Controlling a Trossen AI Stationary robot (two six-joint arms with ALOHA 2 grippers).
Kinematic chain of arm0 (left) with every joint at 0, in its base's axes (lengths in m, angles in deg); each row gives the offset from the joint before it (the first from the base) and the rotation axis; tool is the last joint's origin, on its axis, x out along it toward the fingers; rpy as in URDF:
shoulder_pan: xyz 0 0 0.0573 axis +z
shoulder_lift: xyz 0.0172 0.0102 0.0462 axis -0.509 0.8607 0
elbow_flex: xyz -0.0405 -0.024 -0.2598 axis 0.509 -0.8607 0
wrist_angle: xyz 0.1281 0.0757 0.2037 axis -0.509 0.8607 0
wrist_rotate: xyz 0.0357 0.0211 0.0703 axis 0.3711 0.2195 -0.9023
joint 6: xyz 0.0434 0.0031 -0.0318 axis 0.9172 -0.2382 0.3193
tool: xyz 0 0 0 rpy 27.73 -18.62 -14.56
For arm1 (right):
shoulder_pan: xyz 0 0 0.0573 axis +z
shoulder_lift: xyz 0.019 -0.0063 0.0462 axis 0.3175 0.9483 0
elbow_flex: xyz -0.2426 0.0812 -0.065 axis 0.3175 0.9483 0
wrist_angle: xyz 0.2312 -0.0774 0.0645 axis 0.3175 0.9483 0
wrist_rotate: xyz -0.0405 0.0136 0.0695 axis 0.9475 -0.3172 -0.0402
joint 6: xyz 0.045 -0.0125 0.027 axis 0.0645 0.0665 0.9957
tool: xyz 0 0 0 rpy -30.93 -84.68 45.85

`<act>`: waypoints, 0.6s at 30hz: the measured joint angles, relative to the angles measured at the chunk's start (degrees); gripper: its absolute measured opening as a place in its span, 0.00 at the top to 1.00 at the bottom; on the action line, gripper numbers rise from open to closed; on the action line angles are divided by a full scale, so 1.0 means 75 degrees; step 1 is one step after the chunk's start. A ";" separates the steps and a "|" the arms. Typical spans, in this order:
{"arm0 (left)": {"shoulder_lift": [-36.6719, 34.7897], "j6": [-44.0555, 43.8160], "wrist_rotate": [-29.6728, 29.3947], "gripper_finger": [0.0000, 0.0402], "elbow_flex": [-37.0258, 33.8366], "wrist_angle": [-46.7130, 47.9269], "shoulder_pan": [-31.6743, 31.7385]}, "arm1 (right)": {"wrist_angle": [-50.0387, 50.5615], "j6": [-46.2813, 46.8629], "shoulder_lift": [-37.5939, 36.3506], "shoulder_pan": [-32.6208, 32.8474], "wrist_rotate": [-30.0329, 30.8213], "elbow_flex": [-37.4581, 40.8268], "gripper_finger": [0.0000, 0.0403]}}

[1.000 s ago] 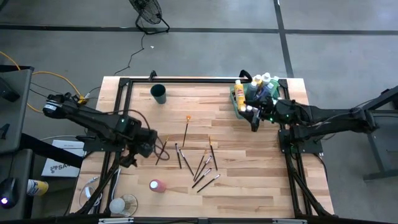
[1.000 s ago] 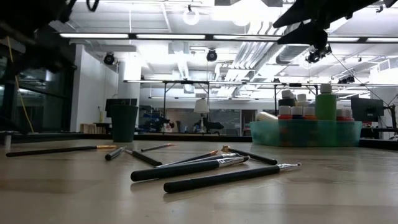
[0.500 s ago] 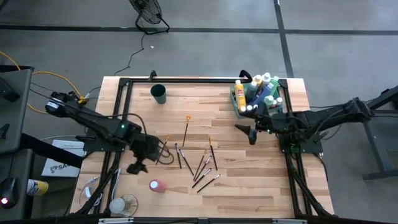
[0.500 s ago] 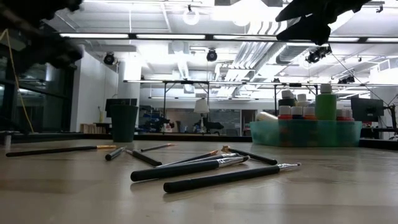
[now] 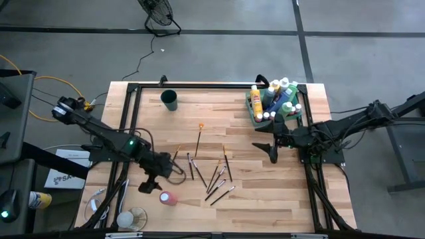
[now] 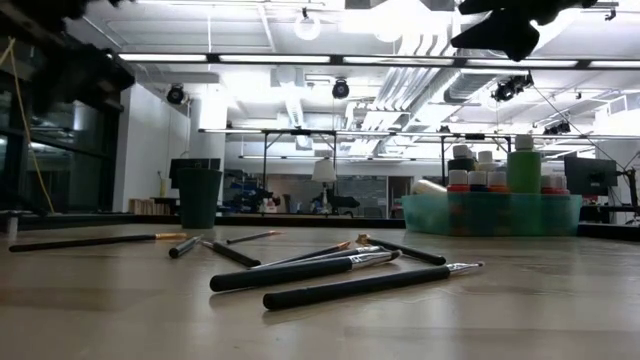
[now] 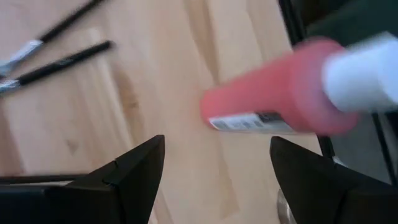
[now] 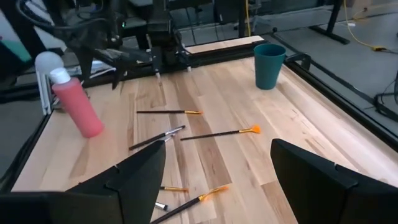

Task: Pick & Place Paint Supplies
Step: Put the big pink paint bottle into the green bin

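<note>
A pink paint bottle [image 5: 166, 197] with a white cap stands upright near the table's front left; it shows in the upper right of the left wrist view [image 7: 280, 102]. My left gripper [image 5: 150, 186] hangs open just left of it, touching nothing. Several dark-handled paintbrushes [image 5: 211, 174] lie flat and scattered at mid-table, also seen in the low view [image 6: 330, 272]. More capped bottles stand in the green tray [image 5: 255, 106] at the far right. My right gripper [image 5: 266, 145] is open above the table, on the near side of the tray, and holds nothing.
A dark round cup [image 5: 170, 99] stands at the far left of the table [image 5: 265, 192]. A black frame rail [image 5: 199, 85] runs along the far edge. Bare wood lies between the brushes and the near edge.
My left gripper has gone toward the near edge and closer to the pink bottle, turning as it went. My right gripper has swung away from the tray toward the near edge. Both stay open; nothing on the table has moved.
</note>
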 joint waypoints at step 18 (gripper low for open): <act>0.0718 -0.0693 -0.0429 0.29 -0.1493 -0.2459 -0.1331 | 0.0010 -0.0553 0.0000 -0.0001 -0.0205 0.0000 0.29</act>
